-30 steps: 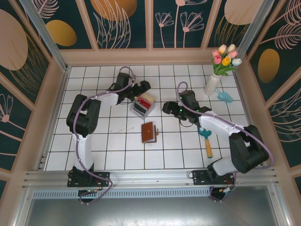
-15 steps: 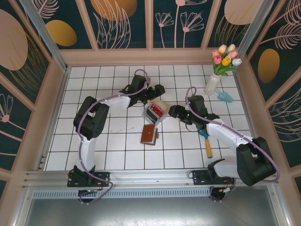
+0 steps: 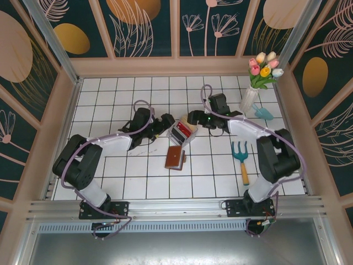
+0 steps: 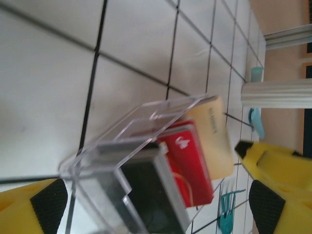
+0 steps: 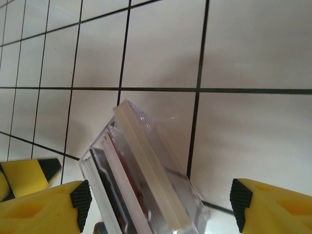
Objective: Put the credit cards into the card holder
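The credit cards stand on edge in a clear plastic tray [image 3: 177, 134]; a red one [image 3: 186, 131] shows from above. In the left wrist view a black card [image 4: 151, 200], a red card [image 4: 192, 161] and a cream card [image 4: 214, 136] fill the tray [image 4: 112, 161]. The brown card holder [image 3: 175, 158] lies shut on the tiles just in front of the tray. My left gripper [image 3: 165, 123] is open at the tray's left side, which reaches between its fingers [image 4: 156, 207]. My right gripper [image 3: 193, 117] is open at the tray's right [image 5: 158, 200], facing the tray's [image 5: 146, 180] end.
A teal garden fork with a wooden handle [image 3: 241, 157] lies right of the holder. At the back right stand a white vase of tulips [image 3: 251, 96] and a blue trowel [image 3: 265, 113]. Wooden walls ring the tiled floor.
The tray slid right and toward the front with the left gripper, then stayed. The left arm has swung round to the tray's left. The right gripper moved back to the tray's upper right.
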`<state>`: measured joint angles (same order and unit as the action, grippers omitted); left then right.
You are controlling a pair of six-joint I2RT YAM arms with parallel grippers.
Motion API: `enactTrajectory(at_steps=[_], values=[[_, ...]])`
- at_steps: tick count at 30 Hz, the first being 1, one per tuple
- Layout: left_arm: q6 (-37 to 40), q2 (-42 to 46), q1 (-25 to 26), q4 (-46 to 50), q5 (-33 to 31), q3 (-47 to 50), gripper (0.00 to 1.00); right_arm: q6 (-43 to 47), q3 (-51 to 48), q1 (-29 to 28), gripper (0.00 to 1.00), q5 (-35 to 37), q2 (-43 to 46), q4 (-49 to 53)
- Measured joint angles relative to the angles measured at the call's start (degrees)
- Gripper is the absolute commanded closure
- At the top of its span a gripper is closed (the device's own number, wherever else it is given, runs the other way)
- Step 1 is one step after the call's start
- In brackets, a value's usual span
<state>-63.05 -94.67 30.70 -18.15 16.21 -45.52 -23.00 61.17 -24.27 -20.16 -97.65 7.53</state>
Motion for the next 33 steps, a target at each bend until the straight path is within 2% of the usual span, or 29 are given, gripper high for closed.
enactTrajectory(at_steps=[7,12,17,22,25,27,29,33], values=[[-3.67,-4.02,1.36,-8.31,3.48,-0.28,0.11,-0.31,3.15,2.1,0.25,-7.45,-6.56,-0.55],[-4.92,-10.38,2.58,-12.2,5.22,-4.09,0.11,-2.58,-0.46,5.14,0.26,-12.57,-5.46,-3.93],[-5.64,-14.73,4.68,-13.42,6.78,-8.76,0.11,-4.13,-6.05,8.5,0.25,-13.94,-1.18,-4.7],[-5.81,-16.72,5.73,-13.25,7.34,-11.52,0.11,-3.76,-8.44,11.15,0.25,-10.6,4.11,-2.93],[-5.53,-16.7,5.77,-12.0,6.62,-11.85,0.11,-1.36,-7.93,11.82,0.25,-3.74,6.88,0.52],[-5.14,-16.35,5.77,-10.12,4.79,-11.78,0.12,0.92,-6.67,11.76,0.29,0.83,8.33,3.52],[-4.81,-15.19,5.77,-8.24,2.51,-11.26,0.13,2.99,-5.18,11.15,0.36,3.82,9.51,5.51],[-4.26,-9.07,5.75,-4.46,-4.24,-7.26,0.13,7.17,-2.08,5.05,0.39,8.76,12.26,7.67]])
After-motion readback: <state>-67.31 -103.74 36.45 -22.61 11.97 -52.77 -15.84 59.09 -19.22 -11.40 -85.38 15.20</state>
